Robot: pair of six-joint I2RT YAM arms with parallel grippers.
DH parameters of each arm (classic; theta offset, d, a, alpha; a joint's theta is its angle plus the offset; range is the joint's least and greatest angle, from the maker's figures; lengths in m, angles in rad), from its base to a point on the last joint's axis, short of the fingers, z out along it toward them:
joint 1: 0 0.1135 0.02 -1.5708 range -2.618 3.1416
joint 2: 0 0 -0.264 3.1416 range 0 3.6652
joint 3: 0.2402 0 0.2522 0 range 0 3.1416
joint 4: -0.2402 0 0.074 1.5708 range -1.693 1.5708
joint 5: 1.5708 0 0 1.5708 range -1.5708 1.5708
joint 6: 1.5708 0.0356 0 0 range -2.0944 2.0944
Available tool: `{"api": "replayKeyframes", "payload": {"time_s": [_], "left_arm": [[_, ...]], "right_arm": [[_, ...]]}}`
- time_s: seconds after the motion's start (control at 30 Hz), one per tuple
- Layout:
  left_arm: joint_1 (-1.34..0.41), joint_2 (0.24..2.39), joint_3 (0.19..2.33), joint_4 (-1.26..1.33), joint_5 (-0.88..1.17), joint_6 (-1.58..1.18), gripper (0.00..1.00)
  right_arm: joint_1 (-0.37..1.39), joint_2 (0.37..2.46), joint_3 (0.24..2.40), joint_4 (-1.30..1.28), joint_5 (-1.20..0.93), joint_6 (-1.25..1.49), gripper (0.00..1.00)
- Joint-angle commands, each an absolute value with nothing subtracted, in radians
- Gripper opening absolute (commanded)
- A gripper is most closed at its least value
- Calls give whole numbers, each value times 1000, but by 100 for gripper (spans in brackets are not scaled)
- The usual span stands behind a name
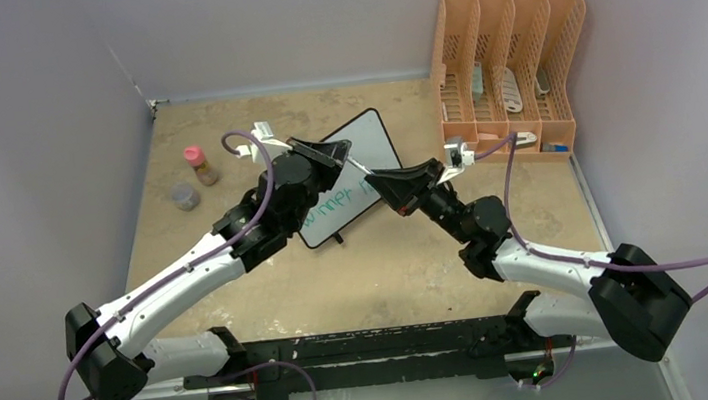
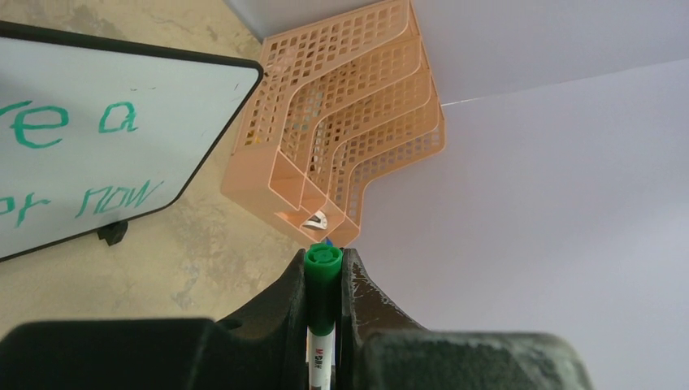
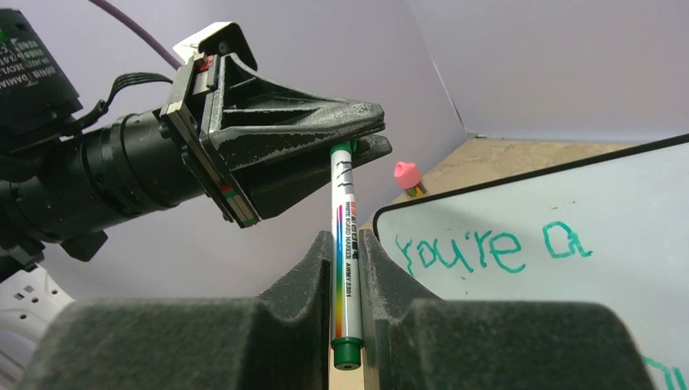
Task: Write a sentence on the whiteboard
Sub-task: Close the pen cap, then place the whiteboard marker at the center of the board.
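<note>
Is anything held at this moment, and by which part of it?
The whiteboard marker: the left gripper is shut on one green end, the right gripper on its white barrel.

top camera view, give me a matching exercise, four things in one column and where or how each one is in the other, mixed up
Things:
1. white whiteboard marker with green ends
2. small white whiteboard with black frame
3. orange plastic file rack
4. small bottle with pink cap

Places and states:
A. far right corner of the table
B. bears teal lettering
C. stands left of the whiteboard
D. clamped by left gripper and right gripper

Pairs: 1-D, 2-B, 3-A, 4-C
</note>
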State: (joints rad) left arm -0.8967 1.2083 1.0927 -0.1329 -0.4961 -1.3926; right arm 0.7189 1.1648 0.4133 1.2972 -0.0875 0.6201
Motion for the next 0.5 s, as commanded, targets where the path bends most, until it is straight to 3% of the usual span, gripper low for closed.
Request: {"api": "replayKeyframes", "payload": {"time_s": [0.0,0.3,0.47], "left_arm": [[-1024,1204,1049,-115,-221,-1352,0],[-1025,1155,1037,-139,-310,-1348,0],[-1020,1123,1025,-138,-438,-1384,0]], "right_arm": [[708,1169,536,1300,3,689,0],[705,1126,492,1273,-31,661,0],[704,1058,458,1179,-62,623,15]]}}
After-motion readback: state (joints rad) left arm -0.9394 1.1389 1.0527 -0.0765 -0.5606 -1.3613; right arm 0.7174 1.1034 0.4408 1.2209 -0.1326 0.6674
